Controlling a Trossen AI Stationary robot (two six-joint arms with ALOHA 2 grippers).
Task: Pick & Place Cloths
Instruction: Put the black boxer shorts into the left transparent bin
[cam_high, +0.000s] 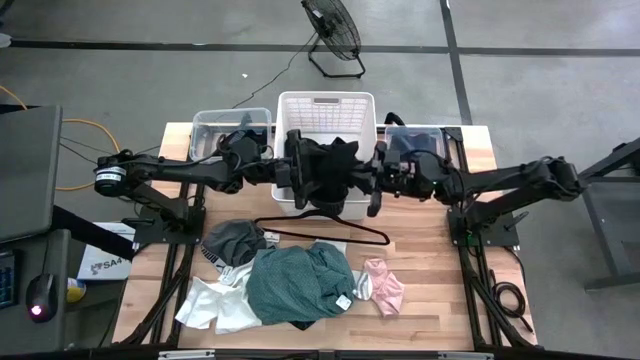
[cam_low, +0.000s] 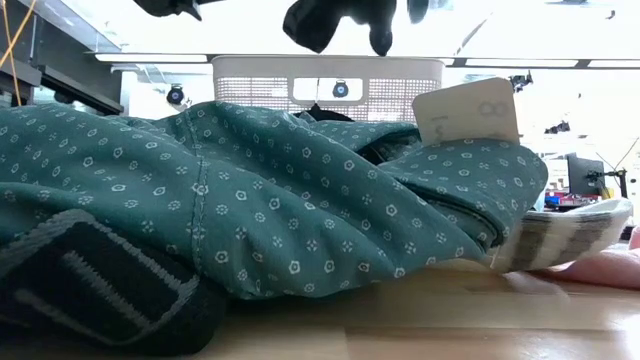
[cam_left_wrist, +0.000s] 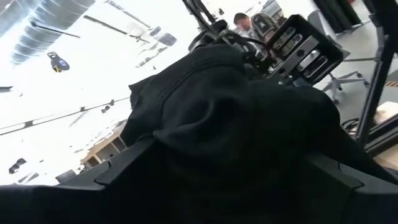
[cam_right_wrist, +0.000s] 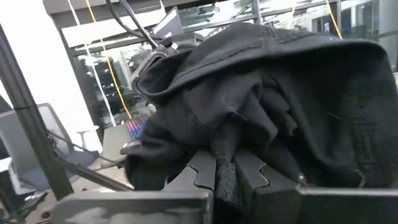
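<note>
A black cloth (cam_high: 325, 170) hangs bunched between my two grippers above the white basket (cam_high: 325, 98); in the low view the black cloth (cam_low: 335, 22) shows at the top, clear of the basket (cam_low: 325, 85). My right gripper (cam_right_wrist: 233, 177) is shut on it. My left gripper (cam_left_wrist: 224, 186) stands open, and the cloth fills the gap between its fingers. On the near table lie a teal-green cloth (cam_high: 295, 285), a grey one (cam_high: 232, 240), a white one (cam_high: 215, 305) and a pink one (cam_high: 385, 285). My left gripper has the black cloth's bulk (cam_left_wrist: 236, 124) between its wide-spread fingers (cam_left_wrist: 112, 174), coming level from the table's left. The cloth itself hides whether the fingers touch it. My right gripper pinches a gathered fold of several layers (cam_right_wrist: 227, 155) between its two fingers, coming level from the table's right. The cloth hangs slack, lifted clear.
A thin black wire hanger (cam_high: 330, 228) lies on the table just in front of the basket. Clear bins stand at the far edge, one to the basket's left (cam_high: 215, 125) and one to its right (cam_high: 420, 135). In the low view the teal-green cloth (cam_low: 250, 200) blocks most of the table.
</note>
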